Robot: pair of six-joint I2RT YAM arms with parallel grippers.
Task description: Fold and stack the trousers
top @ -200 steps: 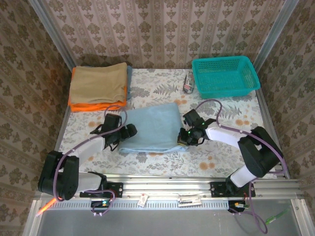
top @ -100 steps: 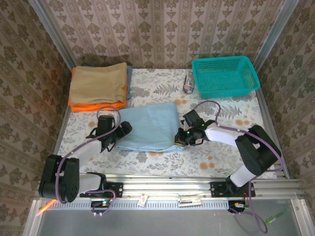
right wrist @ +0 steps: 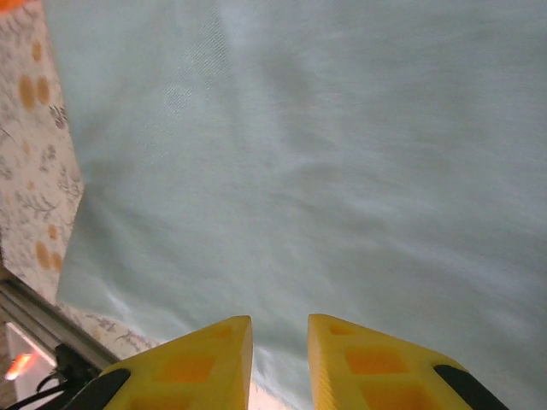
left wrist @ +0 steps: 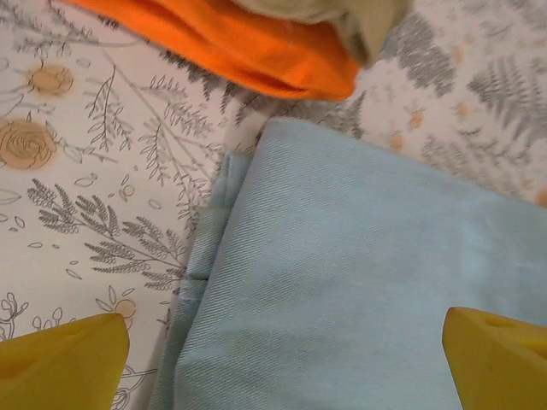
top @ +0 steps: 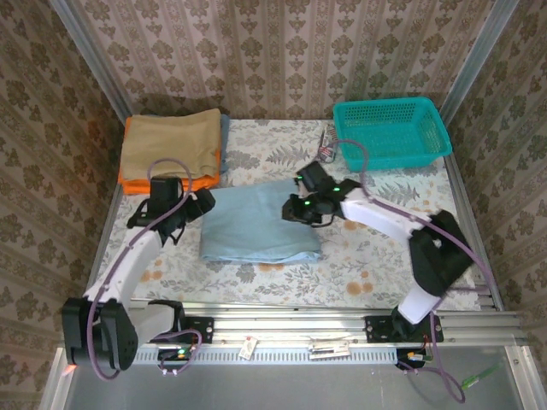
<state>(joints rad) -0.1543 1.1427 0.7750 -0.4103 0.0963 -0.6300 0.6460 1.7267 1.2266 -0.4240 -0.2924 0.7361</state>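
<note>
The trousers [top: 256, 224] lie folded into a pale light-blue rectangle in the middle of the table. My left gripper [top: 192, 205] hovers at their far-left corner, just in front of the tan-and-orange stack. In the left wrist view its yellow fingertips [left wrist: 60, 359] stand wide apart, open, with the trousers [left wrist: 342, 282] spread between them. My right gripper [top: 295, 207] is over the far-right part of the cloth. In the right wrist view its fingers [right wrist: 197, 363] stand a narrow gap apart just above the trousers [right wrist: 325, 154], with nothing between them.
A folded tan garment [top: 171, 145] lies on an orange one [top: 162, 183] at the far left, and the orange edge [left wrist: 248, 51] is close to the trousers' corner. A teal basket [top: 391, 132] stands at the far right, with a small dark object [top: 326, 145] beside it. The flowered tabletop [top: 385, 248] is bare at right.
Both grippers moved away from me and leftward. The trousers stayed in about the same place. My right gripper went from their right edge to above their far part; my left went toward the orange stack.
</note>
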